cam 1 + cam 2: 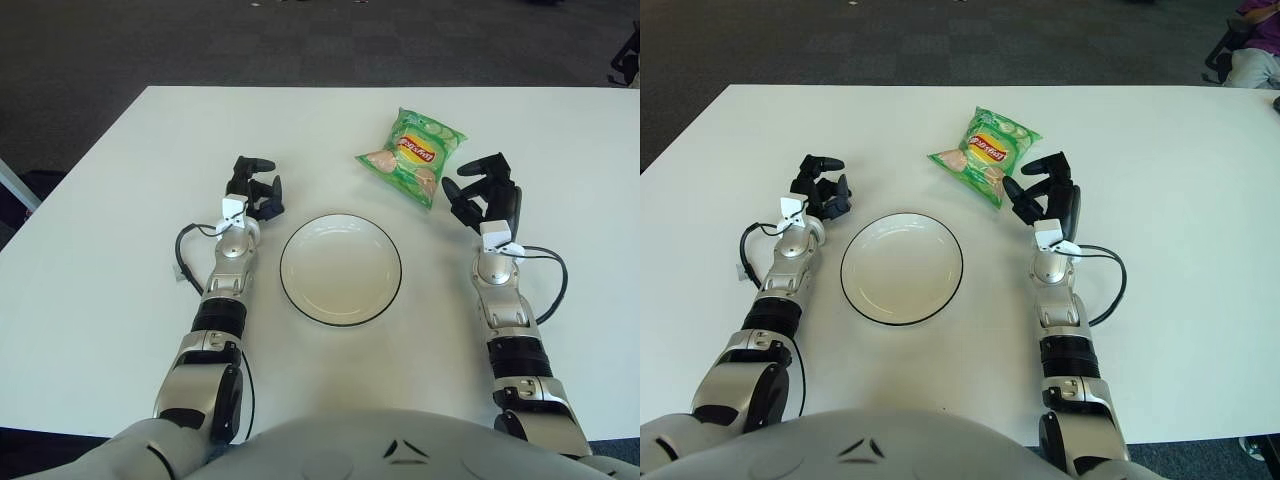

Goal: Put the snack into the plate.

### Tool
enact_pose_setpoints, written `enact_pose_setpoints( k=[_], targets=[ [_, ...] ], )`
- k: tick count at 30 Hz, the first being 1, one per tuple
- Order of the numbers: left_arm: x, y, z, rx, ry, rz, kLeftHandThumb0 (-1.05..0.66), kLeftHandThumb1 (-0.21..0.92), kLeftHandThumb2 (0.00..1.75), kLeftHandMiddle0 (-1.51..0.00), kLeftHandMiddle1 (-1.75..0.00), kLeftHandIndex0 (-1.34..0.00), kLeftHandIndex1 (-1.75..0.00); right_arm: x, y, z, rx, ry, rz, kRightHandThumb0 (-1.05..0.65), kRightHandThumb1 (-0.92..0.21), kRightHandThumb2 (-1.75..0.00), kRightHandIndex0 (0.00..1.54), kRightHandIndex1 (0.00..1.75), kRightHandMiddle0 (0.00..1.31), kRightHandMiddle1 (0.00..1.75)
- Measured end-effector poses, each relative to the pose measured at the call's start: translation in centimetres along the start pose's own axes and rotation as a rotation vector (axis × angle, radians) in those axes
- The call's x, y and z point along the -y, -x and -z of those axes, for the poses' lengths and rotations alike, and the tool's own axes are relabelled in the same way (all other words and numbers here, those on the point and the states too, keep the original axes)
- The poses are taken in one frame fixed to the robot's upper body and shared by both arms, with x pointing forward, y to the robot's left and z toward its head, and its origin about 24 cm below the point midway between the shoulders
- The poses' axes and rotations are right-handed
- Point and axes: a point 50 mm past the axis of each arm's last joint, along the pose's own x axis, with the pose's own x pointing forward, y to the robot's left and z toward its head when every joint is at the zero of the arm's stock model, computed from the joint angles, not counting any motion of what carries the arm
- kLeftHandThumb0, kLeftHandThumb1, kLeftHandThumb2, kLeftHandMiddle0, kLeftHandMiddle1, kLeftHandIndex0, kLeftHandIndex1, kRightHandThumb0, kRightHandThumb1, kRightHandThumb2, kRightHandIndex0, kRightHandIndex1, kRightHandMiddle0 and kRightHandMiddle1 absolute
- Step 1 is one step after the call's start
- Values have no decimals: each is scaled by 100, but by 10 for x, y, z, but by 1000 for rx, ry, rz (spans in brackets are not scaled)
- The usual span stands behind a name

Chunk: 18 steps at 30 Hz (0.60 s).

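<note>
A green snack bag (pixel 413 153) with a red and yellow logo lies flat on the white table (pixel 100 200), behind and to the right of a white plate (pixel 340 268) with a dark rim. The plate has nothing on it. My right hand (pixel 480 192) is just right of the bag's near corner, fingers spread and holding nothing, a small gap from the bag. My left hand (pixel 254 188) shows left of the plate's far edge, fingers loosely curled around nothing.
Dark carpet lies beyond the table's far edge (pixel 380 87). A black cable (pixel 553 285) loops by my right forearm and another (pixel 182 255) by my left forearm. A chair base (pixel 625 60) shows at the far right.
</note>
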Motion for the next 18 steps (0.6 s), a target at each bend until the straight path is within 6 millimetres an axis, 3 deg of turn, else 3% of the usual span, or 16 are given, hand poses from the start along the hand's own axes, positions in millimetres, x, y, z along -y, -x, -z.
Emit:
enact_pose_setpoints(
  k=[8, 10, 12, 18],
  targets=[
    [0, 0, 0, 1, -4, 0, -1, 45, 109, -56, -168, -39, -159, -3, 5, -13, 170, 151, 96, -35, -92, -32, 72, 138, 41, 152],
    [1, 0, 0, 1, -5, 0, -1, 45, 109, -56, -168, -39, -159, -4, 6, -15, 216, 189, 108, -15, -92, -26, 65, 138, 41, 138],
    [1, 0, 0, 1, -6, -2, -1, 46, 109, -56, -168, -39, -159, -5, 7, -16, 261, 233, 118, -8, -92, -24, 63, 137, 41, 134],
    [1, 0, 0, 1, -12, -3, -1, 46, 109, -55, -168, -40, -158, -8, 8, -14, 330, 329, 116, -1, -92, -25, 51, 138, 40, 138]
  ],
)
